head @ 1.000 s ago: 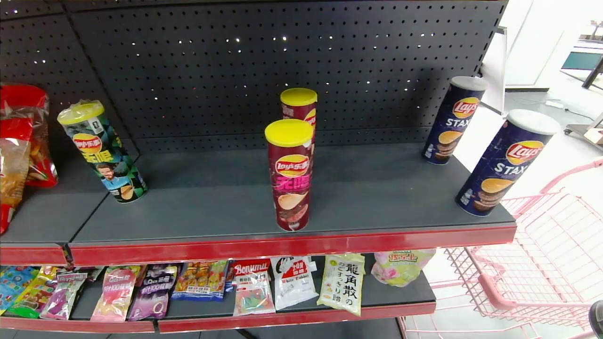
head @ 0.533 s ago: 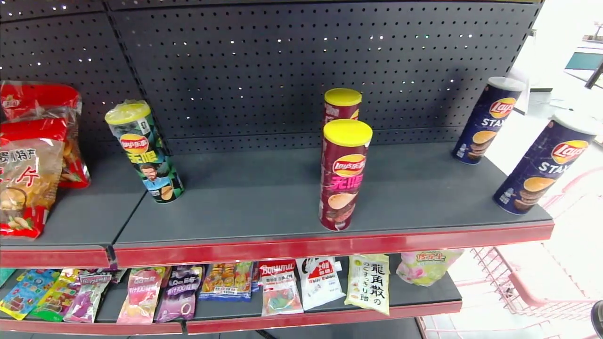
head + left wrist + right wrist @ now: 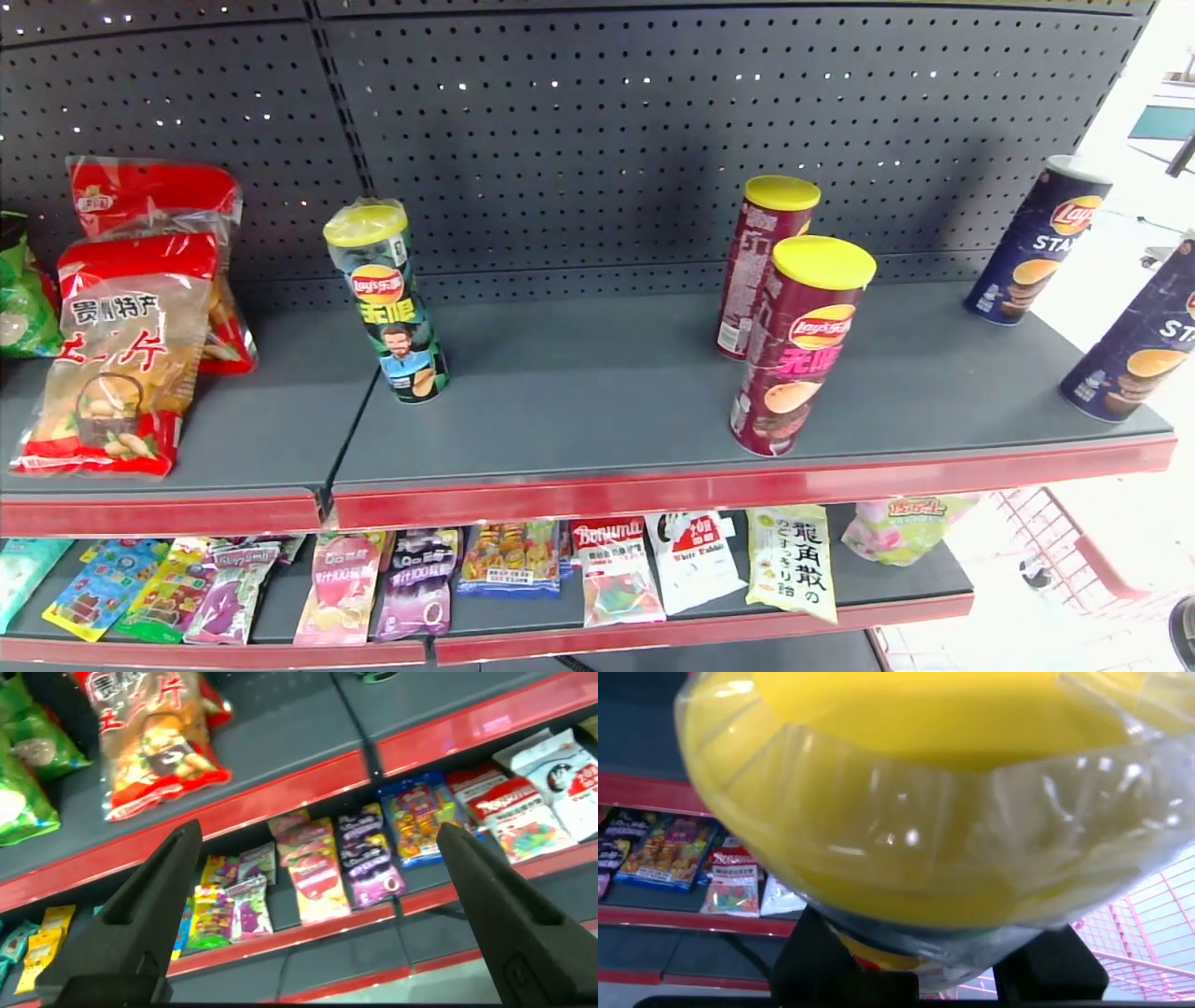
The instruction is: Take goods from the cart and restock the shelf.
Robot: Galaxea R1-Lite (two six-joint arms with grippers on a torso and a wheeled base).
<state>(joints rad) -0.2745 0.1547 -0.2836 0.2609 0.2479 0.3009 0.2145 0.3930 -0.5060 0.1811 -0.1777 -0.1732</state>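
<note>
My right gripper is shut on a chips can with a yellow lid under clear plastic wrap; the lid is close to the right wrist camera, with the dark fingers under it. My left gripper is open with nothing between its fingers, in front of the shelf's red front edge. On the upper shelf stand a green can, two maroon cans and two blue cans. A corner of the pink cart is at the lower right.
Red bags of potato chips lie at the upper shelf's left end. Between the green can and the maroon cans the shelf board is bare. Several flat snack packets line the lower shelf. A black pegboard wall backs the shelf.
The whole head view has shifted: the camera moved left along the shelf, so cans and cart slid right and more red bags came in. Nothing on the shelf itself has moved.
</note>
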